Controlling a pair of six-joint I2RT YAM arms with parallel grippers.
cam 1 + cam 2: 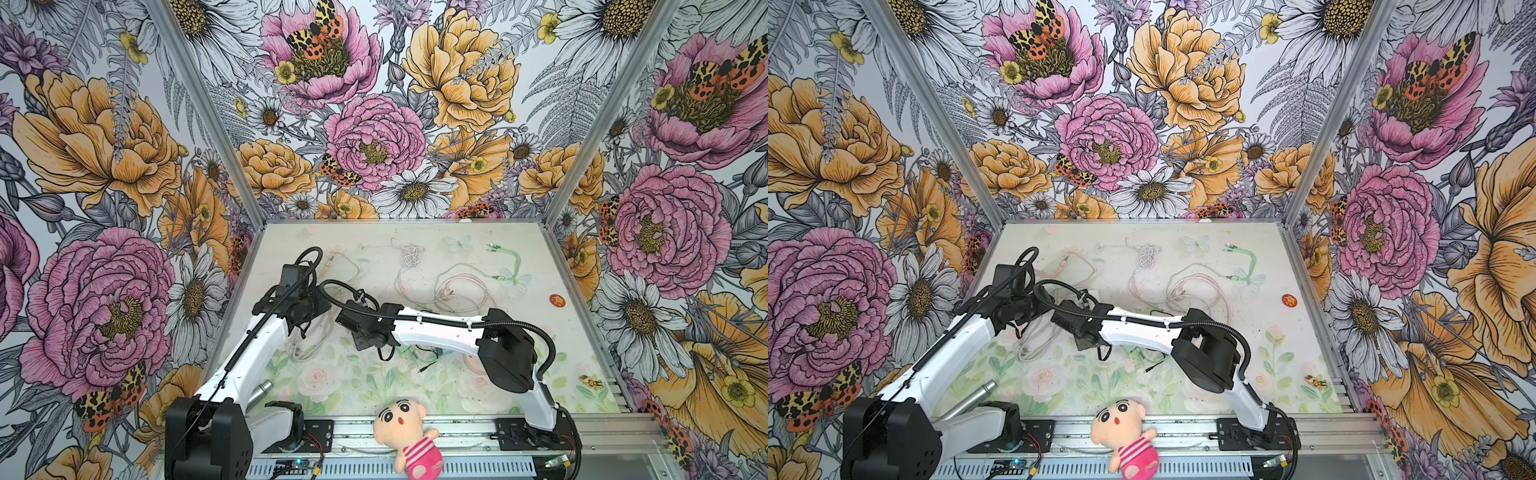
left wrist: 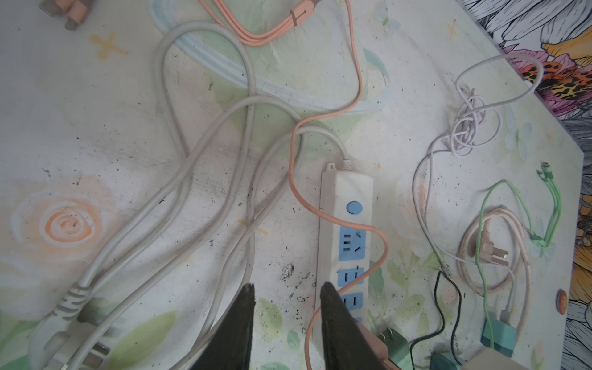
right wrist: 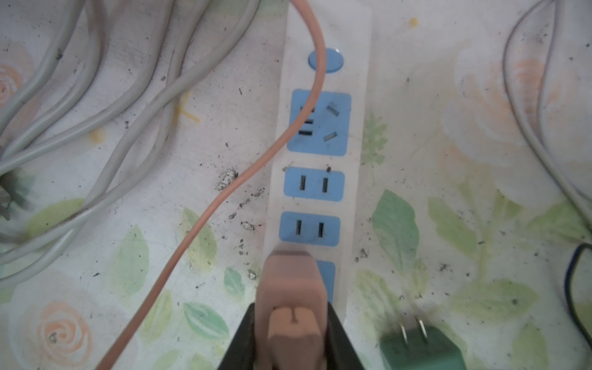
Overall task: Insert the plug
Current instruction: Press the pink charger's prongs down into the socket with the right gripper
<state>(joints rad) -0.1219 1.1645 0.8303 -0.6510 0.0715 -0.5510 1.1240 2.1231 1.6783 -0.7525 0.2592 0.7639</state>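
Observation:
A white power strip (image 3: 358, 179) with blue sockets lies on the floral table. My right gripper (image 3: 291, 323) is shut on a salmon-pink plug (image 3: 293, 288), one finger on each side of its body. The plug stands over the strip's last blue socket (image 3: 326, 278) and covers most of it; its prongs are hidden. Its salmon cable (image 3: 224, 192) loops back across the strip. My left gripper (image 2: 287, 288) is open with nothing between its fingers, one finger (image 2: 333, 307) over the strip's (image 2: 347, 185) long edge. In both top views the two wrists (image 1: 365, 328) (image 1: 1084, 328) hide the strip.
Thick grey-white cable loops (image 2: 179, 179) and the strip's three-pin plug (image 2: 73, 336) lie on one side. A green adapter (image 3: 423, 349) lies prongs-up beside the strip, with a teal charger (image 2: 498, 336), beige cord (image 2: 493, 253) and white tangle (image 2: 467, 125) beyond. A plush doll (image 1: 409, 436) sits at the front rail.

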